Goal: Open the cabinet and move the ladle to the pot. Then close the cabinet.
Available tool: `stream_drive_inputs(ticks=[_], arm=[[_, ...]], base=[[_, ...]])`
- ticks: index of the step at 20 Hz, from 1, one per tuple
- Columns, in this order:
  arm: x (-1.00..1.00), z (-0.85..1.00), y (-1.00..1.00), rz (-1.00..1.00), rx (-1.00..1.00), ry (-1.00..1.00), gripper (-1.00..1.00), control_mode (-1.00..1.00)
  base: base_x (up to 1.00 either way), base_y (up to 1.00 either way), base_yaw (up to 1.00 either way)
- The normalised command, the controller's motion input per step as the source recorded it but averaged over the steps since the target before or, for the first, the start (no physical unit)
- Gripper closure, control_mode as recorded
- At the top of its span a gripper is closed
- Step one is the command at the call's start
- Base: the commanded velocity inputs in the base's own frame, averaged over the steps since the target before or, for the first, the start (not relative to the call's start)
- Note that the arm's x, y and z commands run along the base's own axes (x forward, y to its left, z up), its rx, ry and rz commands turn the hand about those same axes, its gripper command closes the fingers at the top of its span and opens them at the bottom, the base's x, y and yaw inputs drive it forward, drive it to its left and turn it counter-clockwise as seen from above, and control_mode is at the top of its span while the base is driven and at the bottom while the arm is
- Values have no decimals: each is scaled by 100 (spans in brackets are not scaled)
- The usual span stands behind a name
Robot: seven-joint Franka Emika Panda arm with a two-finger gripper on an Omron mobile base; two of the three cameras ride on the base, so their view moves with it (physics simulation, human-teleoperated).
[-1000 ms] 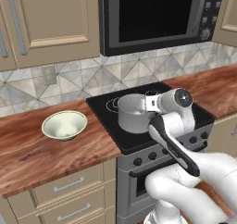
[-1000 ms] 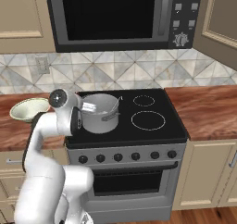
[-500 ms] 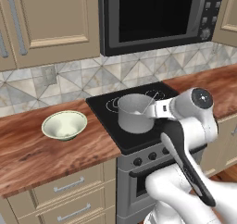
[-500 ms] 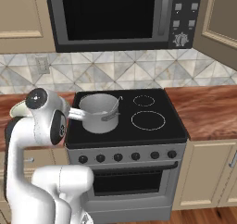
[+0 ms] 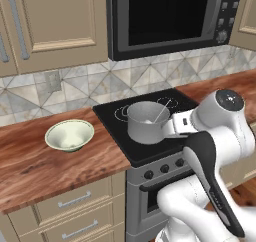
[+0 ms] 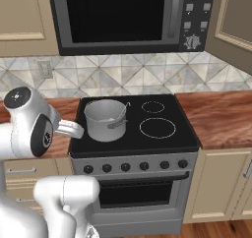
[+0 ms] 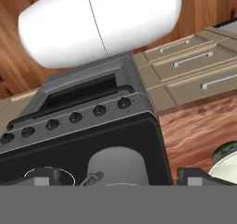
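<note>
The grey pot [image 5: 146, 122] [image 6: 105, 119] [image 7: 115, 165] stands on the front left of the black stove [image 6: 170, 139]. Inside it lies the ladle [image 5: 160, 114] [image 6: 123, 111], its thin handle leaning on the rim. My gripper [image 7: 109, 179] is open and holds nothing; its tips stand wide apart on either side of the pot in the hand view. The white hand [image 5: 181, 124] [image 6: 69, 129] hovers just beside the pot, at the stove's front edge. A tan cabinet door [image 6: 231, 20] at the upper right stands swung out from the wall.
A pale green bowl [image 5: 69, 134] [image 7: 227, 162] sits on the wooden counter [image 5: 45, 166] left of the stove. A microwave [image 6: 123, 15] hangs above the stove. Shut tan wall cabinets with bar handles [image 5: 17, 23] are at the upper left. Drawers [image 5: 75, 200] lie under the counter.
My arm has drawn back from above the pot, the elbow swinging outward and the hand settling beside the pot. The ladle stays in the pot and the jaws stay open.
</note>
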Motion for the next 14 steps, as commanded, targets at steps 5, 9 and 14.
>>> stream_drive_inputs(ticks=[5, 9, 14], arm=[[-22, -36, 19, 0, -6, 9, -100, -100], [1, -43, 25, 2, -13, 18, -100, -100], [0, -25, 7, 1, -5, 9, -100, -100]], base=[[0, 0, 0], [0, 0, 0], [0, 0, 0]])
